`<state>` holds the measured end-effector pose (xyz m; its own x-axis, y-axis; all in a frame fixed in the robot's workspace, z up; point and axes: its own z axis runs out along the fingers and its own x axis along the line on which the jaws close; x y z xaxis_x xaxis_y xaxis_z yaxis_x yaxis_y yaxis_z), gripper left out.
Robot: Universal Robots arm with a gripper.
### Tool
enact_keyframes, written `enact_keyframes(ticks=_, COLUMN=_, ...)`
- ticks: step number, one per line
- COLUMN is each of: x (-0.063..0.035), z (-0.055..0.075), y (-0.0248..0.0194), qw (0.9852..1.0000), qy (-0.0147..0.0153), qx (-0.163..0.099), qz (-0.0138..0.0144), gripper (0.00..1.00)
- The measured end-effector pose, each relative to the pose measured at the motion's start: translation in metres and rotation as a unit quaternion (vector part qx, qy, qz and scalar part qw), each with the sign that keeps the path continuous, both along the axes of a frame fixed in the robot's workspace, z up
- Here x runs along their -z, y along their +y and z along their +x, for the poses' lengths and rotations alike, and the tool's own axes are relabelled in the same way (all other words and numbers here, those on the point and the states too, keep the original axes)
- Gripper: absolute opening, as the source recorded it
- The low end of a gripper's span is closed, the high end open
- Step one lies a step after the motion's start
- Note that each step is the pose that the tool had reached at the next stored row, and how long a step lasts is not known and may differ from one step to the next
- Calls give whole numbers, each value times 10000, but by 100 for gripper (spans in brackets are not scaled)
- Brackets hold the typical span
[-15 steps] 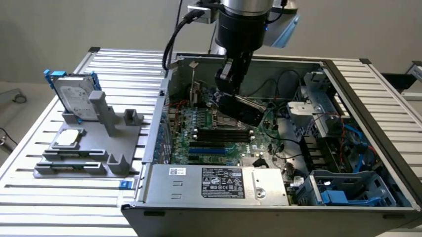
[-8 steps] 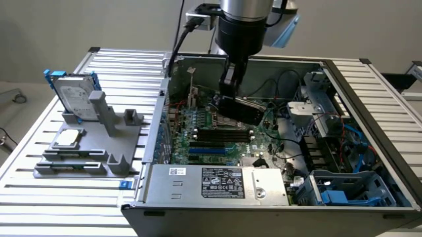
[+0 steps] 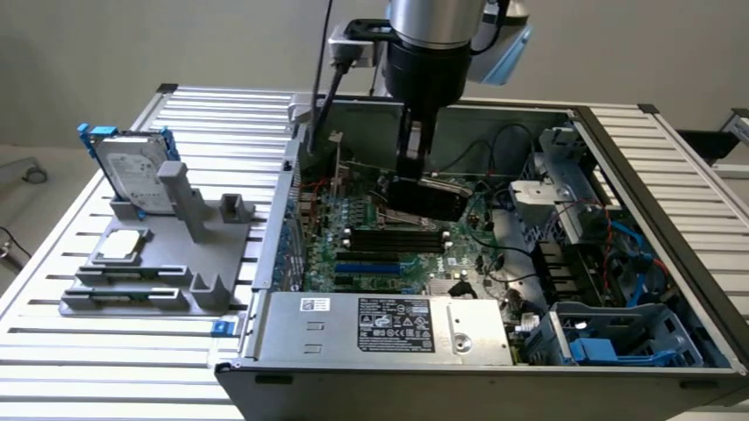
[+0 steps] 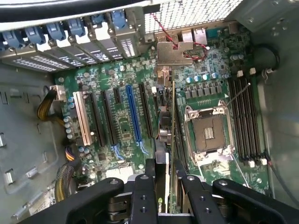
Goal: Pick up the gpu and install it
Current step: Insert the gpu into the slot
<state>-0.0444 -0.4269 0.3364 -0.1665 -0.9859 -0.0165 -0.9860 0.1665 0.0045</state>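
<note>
The gpu point(image 3: 431, 199) stands on edge inside the case point(image 3: 655, 158), clamped between the fingers of the gripper point(image 4: 164, 169). It is low over the motherboard point(image 4: 121, 126), just beside the open socket point(image 4: 209, 133). Whether it sits in a slot, I cannot tell. A grey holder point(image 3: 153, 281) near the table's point(image 3: 70, 351) edge carries the hard drive point(image 3: 129, 171).

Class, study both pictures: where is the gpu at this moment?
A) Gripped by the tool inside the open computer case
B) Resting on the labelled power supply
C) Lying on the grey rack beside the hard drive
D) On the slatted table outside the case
A: the tool clamps the gpu edge-on between its fingers, inside the computer case and over the green motherboard.
</note>
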Motion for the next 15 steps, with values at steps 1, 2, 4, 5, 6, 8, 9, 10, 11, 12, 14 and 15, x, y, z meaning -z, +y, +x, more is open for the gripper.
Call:
enact_keyframes(ticks=1, x=11, z=0, y=0, qw=10000, qy=-1, qx=-90, qz=0, gripper=26)
enact_keyframes(ticks=2, x=22, z=0, y=0, qw=9998, qy=-1, qx=-179, qz=0, gripper=26)
enact_keyframes(ticks=4, x=45, z=0, y=0, qw=9993, qy=-3, qx=-362, qz=0, gripper=26)
enact_keyframes(ticks=5, x=57, z=0, y=0, qw=9990, qy=-4, qx=-452, qz=-1, gripper=26)
enact_keyframes(ticks=6, x=71, z=0, y=0, qw=9985, qy=-6, qx=-542, qz=0, gripper=26)
enact_keyframes(ticks=8, x=106, z=-2, y=0, qw=9975, qy=-10, qx=-712, qz=1, gripper=26)
enact_keyframes(ticks=9, x=125, z=-8, y=0, qw=9971, qy=-13, qx=-766, qz=3, gripper=26)
enact_keyframes(ticks=10, x=143, z=-15, y=0, qw=9967, qy=-14, qx=-808, qz=4, gripper=26)
enact_keyframes(ticks=11, x=161, z=-25, y=0, qw=9964, qy=-15, qx=-842, qz=4, gripper=26)
enact_keyframes(ticks=12, x=179, z=-38, y=0, qw=9962, qy=-19, qx=-868, qz=4, gripper=26)
enact_keyframes(ticks=14, x=211, z=-91, y=0, qw=9961, qy=-30, qx=-885, qz=3, gripper=26)
enact_keyframes(ticks=15, x=226, z=-130, y=0, qw=9961, qy=-39, qx=-886, qz=2, gripper=26)
